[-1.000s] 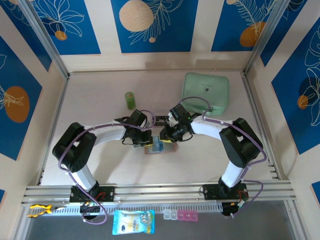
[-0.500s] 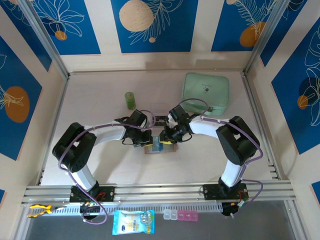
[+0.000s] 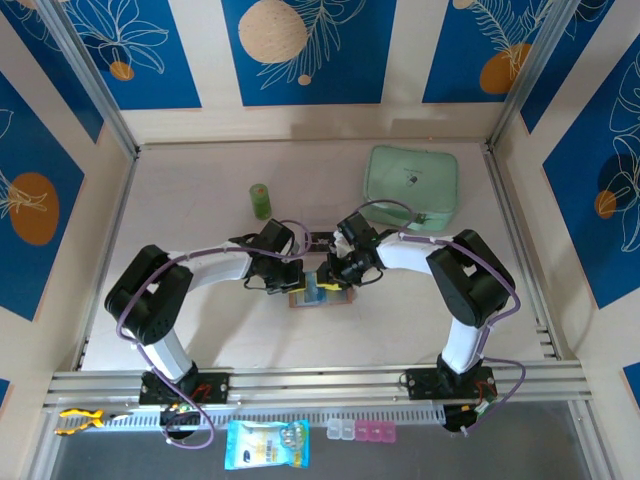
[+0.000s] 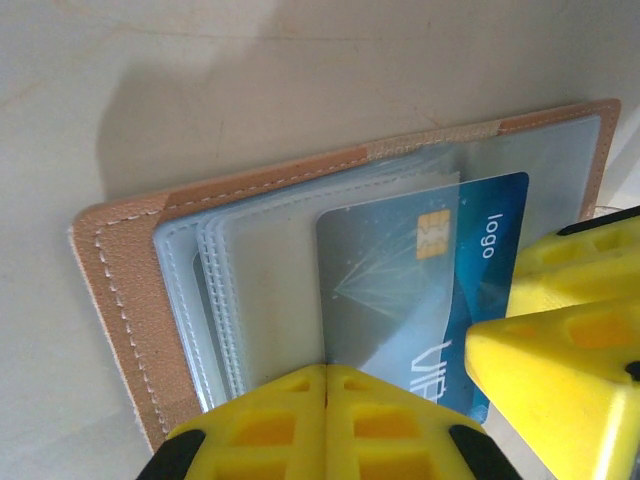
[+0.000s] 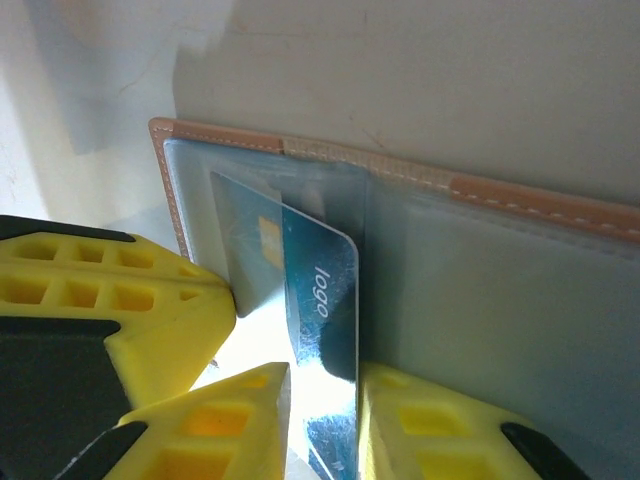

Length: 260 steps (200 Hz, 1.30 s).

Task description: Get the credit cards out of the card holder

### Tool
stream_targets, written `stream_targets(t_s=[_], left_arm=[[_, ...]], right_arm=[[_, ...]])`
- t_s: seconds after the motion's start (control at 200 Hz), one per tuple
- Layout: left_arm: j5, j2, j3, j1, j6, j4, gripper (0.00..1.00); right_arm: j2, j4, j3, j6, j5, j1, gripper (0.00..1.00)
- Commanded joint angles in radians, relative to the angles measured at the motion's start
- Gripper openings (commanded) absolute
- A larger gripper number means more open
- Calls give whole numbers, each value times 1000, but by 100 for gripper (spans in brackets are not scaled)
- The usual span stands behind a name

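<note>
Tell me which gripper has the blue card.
The right gripper: its fingers sit either side of the card, which sticks out of the holder. The left gripper is shut, fingers together, tips on the holder.

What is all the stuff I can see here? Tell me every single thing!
card holder: one, salmon-tan, open flat, centre
credit card: one visible, blue, partly out of a clear sleeve
pouch: one, mint green, far right
bottle: one, green, upright, far side, left of centre
packet: one, blue-white, near edge
small boxes: a few, pink and white, beside packet
left end effector: one, yellow, shut, over card holder
right end effector: one, yellow, partly open, fingers either side of credit card
</note>
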Motion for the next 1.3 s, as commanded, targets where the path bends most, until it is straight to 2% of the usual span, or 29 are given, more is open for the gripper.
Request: stream_targets(t_s=[0.0,0.295,0.94,1.296], left_arm=[[-25,22,-8,-6,15,-25,0],[-28,17,-5,-6,17,-33,0],[-23,-5,-17,-5,3,-14,1],[-12,-38,-14,-4,-11,17,1]], right_arm=[[-14,27,-23,19,-44,-5,23],[-38,14,-38,10,-16,-9,15],[-142,-70,-61,-51,23,-49,8],[-215,-177,-16,-127,71,-63,5]])
